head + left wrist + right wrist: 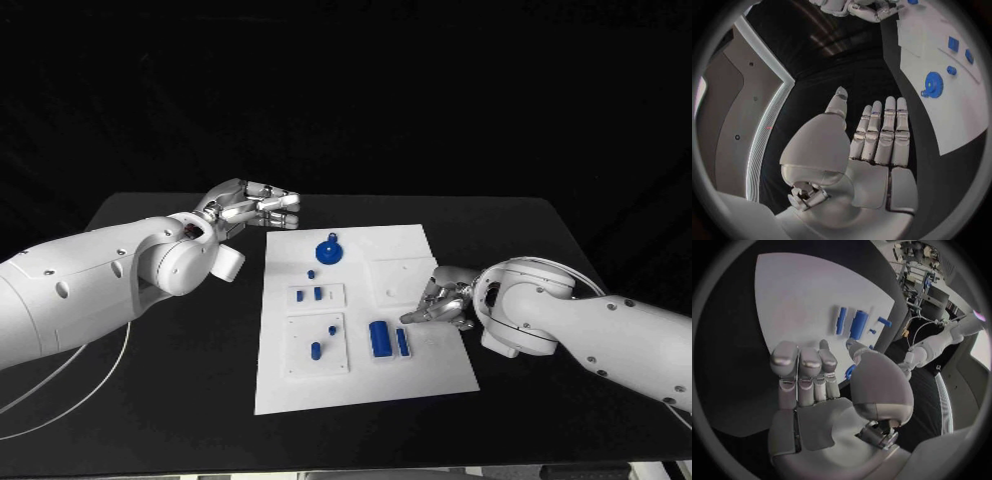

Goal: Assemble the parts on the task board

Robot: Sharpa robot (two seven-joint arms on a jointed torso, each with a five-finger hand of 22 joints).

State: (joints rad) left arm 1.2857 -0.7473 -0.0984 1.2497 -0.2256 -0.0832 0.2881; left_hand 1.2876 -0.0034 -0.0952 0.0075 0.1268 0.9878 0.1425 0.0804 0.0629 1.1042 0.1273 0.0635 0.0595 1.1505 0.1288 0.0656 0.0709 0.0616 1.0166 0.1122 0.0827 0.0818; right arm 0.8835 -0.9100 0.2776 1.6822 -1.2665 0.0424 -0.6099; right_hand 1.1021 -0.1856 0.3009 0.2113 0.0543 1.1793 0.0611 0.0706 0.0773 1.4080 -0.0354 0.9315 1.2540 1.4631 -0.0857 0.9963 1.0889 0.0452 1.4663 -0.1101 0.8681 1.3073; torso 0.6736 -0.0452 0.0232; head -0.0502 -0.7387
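Note:
The white task board (pixel 389 385) (pixel 957 117) (pixel 795 287) lies mid-table. A blue gear (pixel 329 250) (pixel 932 82) sits near its far end. A blue cylinder (pixel 381 338) (pixel 858 324) and a thin blue bar (pixel 404 341) (pixel 841 320) lie side by side near its right edge. Small blue pieces (pixel 309 294) stand in the raised insets. My right hand (pixel 444 303) (pixel 817 375) hovers at the board's right edge, fingers bent over the bar, holding nothing. My left hand (pixel 257 210) (pixel 879 140) floats off the board's far left corner, fingers straight, holding nothing.
The black table (pixel 173 400) spreads around the board on all sides. A white cable (pixel 87 375) trails from my left arm across the table's left part. My right forearm (pixel 591 325) lies over the table to the right of the board.

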